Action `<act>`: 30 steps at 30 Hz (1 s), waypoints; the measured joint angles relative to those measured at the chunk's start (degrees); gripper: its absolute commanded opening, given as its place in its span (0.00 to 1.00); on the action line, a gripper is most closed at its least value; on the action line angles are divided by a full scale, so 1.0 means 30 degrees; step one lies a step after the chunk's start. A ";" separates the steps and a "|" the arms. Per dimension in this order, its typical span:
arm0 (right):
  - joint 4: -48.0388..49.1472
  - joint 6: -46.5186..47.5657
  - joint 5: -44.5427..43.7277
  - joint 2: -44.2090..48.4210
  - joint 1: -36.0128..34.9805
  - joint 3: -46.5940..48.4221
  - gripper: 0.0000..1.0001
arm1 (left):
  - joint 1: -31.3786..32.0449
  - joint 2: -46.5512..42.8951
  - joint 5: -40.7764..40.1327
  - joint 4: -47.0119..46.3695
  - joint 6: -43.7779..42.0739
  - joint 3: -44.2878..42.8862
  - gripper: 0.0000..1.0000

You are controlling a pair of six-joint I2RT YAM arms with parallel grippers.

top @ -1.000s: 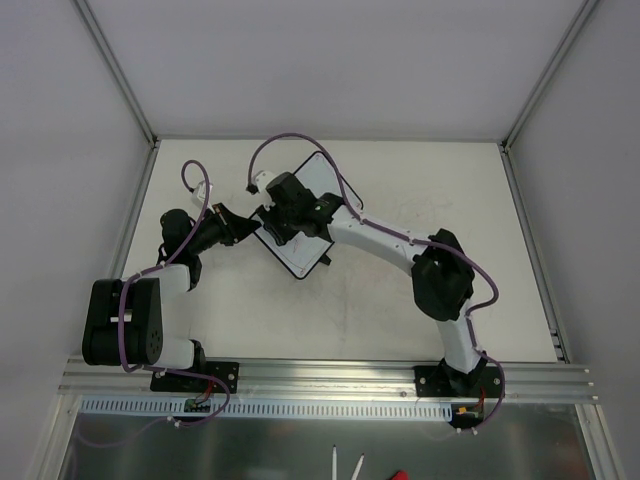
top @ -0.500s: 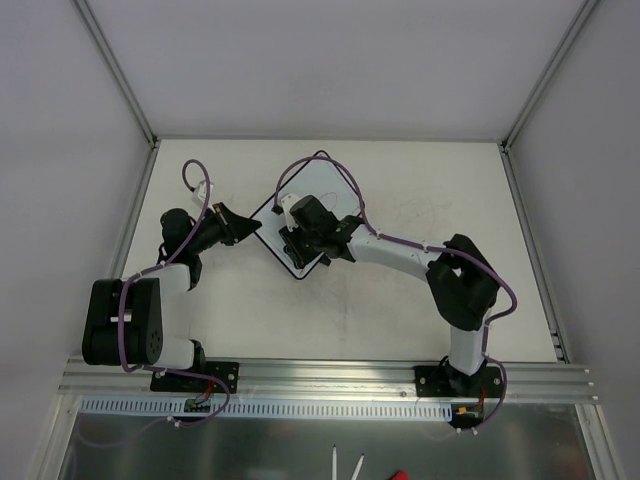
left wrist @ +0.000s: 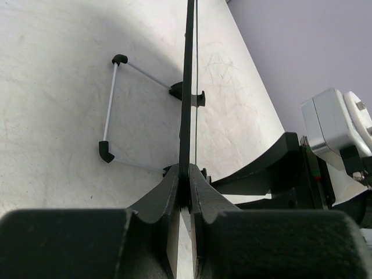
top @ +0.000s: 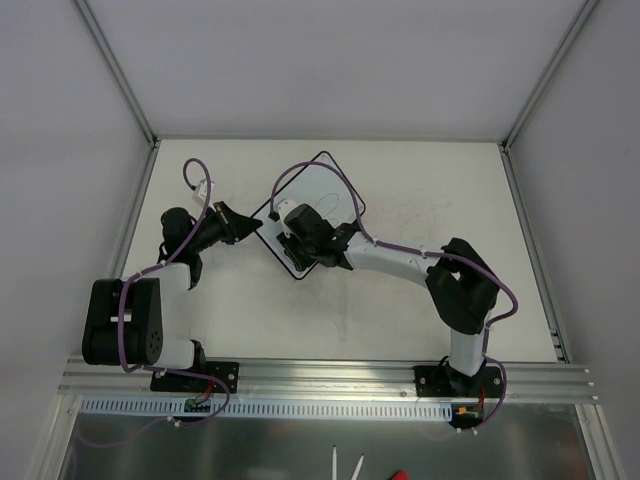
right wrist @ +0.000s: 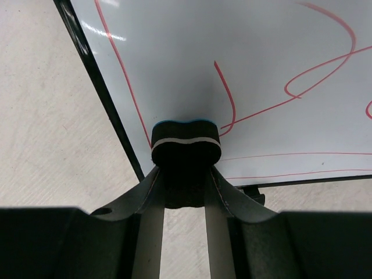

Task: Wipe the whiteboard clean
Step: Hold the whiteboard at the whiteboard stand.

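Note:
The whiteboard (top: 322,190) lies tilted like a diamond at the table's middle. In the right wrist view its white face (right wrist: 250,64) carries red scribbles. My left gripper (top: 243,226) is shut on the board's left edge; in the left wrist view the board (left wrist: 188,87) stands edge-on between the fingers (left wrist: 168,192), its wire feet to the left. My right gripper (top: 296,243) is shut on the black bone-shaped eraser (right wrist: 186,142), whose blue pad presses on the board near its lower left rim.
The right arm (top: 400,265) reaches across the table from the lower right. A purple cable (top: 330,175) loops over the board. Grey walls with metal frame posts (top: 115,70) enclose the table on three sides.
The right gripper with the eraser slid down the board toward its near corner, then a little to the left. The left gripper kept its hold and the board shifted slightly.

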State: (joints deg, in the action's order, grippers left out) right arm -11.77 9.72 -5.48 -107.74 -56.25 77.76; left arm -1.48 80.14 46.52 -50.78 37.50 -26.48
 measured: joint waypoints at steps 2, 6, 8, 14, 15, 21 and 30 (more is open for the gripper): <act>0.0080 0.0073 -0.0299 0.0044 -0.0131 -0.0095 0.00 | 0.0000 0.0000 0.0000 0.0022 0.0007 -0.0022 0.00; 0.0517 0.0284 -0.0619 0.0226 -0.0262 -0.0466 0.00 | 0.0007 0.0000 -0.0007 0.0029 0.0029 -0.0066 0.00; 0.0590 0.0372 -0.0685 0.0240 -0.0284 -0.0495 0.00 | 0.0007 0.0022 -0.0007 0.0029 0.0066 -0.0095 0.00; 0.0284 0.0692 -0.0882 0.0175 -0.0444 0.0015 0.00 | 0.0007 0.0073 0.0000 0.0022 0.0138 -0.0146 0.00; 0.0204 0.0736 -0.0874 0.0073 -0.0466 0.0423 0.00 | 0.0007 0.0073 0.0000 0.0022 0.0138 -0.0153 0.00; -0.0233 0.0969 -0.0648 -0.0546 -0.0554 0.3293 0.00 | 0.0007 0.0073 0.0022 0.0022 0.0138 -0.0168 0.00; -0.1005 0.1093 -0.0386 -0.2113 -0.0605 0.5748 0.00 | 0.0000 0.0080 -0.0058 0.0131 0.0131 -0.0175 0.00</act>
State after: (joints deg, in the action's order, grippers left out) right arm -14.79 12.99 -6.63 -114.08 -58.06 95.00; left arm -1.48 80.38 46.35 -50.39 37.89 -27.00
